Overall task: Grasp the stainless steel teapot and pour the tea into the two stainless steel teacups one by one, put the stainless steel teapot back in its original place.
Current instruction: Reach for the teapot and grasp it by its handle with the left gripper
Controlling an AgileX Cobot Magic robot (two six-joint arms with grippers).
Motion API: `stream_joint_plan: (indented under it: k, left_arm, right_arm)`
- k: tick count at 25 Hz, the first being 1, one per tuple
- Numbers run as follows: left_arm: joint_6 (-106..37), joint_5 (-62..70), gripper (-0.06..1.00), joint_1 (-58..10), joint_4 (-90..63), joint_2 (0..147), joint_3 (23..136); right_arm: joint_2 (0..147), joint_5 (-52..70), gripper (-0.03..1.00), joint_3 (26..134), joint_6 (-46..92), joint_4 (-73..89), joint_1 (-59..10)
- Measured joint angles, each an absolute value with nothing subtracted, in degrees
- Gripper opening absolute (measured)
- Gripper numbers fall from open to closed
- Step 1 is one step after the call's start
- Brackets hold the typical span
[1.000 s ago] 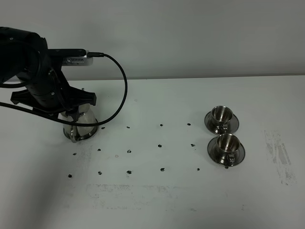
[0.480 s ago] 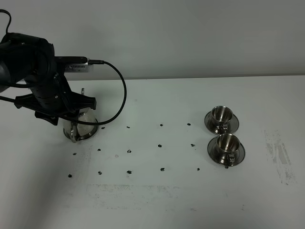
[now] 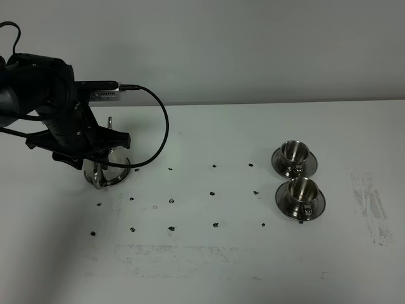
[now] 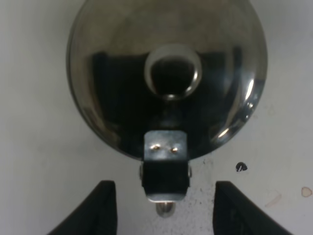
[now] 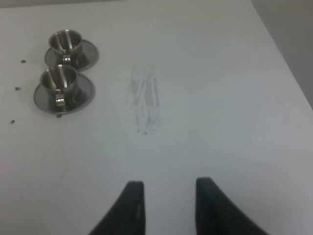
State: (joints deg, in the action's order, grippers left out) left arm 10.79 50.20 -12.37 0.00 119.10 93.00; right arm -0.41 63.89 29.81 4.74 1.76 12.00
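The stainless steel teapot (image 3: 106,170) stands at the left of the table, mostly hidden by my left arm. In the left wrist view I look down on its lid (image 4: 122,88), knob (image 4: 172,71) and loop handle (image 4: 165,166). My left gripper (image 4: 164,208) is open, with one finger on each side of the handle, not touching it. The two stainless steel teacups (image 3: 294,152) (image 3: 302,189) sit on their saucers at the right, and also show in the right wrist view (image 5: 66,41) (image 5: 57,81). My right gripper (image 5: 168,205) is open and empty. No tea is visible.
Small dark marks (image 3: 171,201) dot the white table (image 3: 209,266) between teapot and cups. A scuffed grey patch (image 3: 370,212) lies right of the cups. A black cable (image 3: 161,126) loops from the left arm. The table's right edge (image 5: 288,63) shows in the right wrist view.
My left arm has come down and shifted slightly over the teapot. The teapot and cups have not moved.
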Motion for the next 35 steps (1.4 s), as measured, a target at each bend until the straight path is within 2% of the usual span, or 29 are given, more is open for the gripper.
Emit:
stream_joint_plan:
  k: [35]
  left_arm:
    - [10.6, 46.8, 0.46, -11.2, -3.9, 123.8, 95.3]
  right_arm:
    - [-0.4, 63.9, 0.24, 29.8, 4.7, 1.8, 12.0]
